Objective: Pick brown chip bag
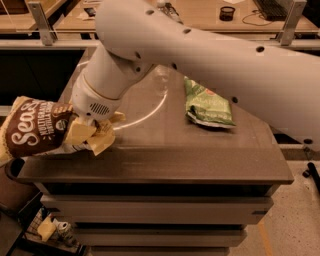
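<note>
The brown chip bag (37, 129), dark brown with cream edges and white "Sea Salt" lettering, sticks out past the table's left front corner. Its right end is crumpled under the arm's wrist. My gripper (86, 131) is at that crumpled end, mostly hidden behind the white wrist (97, 102), and is shut on the bag. The big white arm (210, 55) reaches in from the upper right across the table.
A smaller green chip bag (207, 104) lies on the dark table (165, 160) at the right of centre. A clear bottle (169, 9) stands behind the arm. Shelves lie below the tabletop, and desks with clutter run along the back.
</note>
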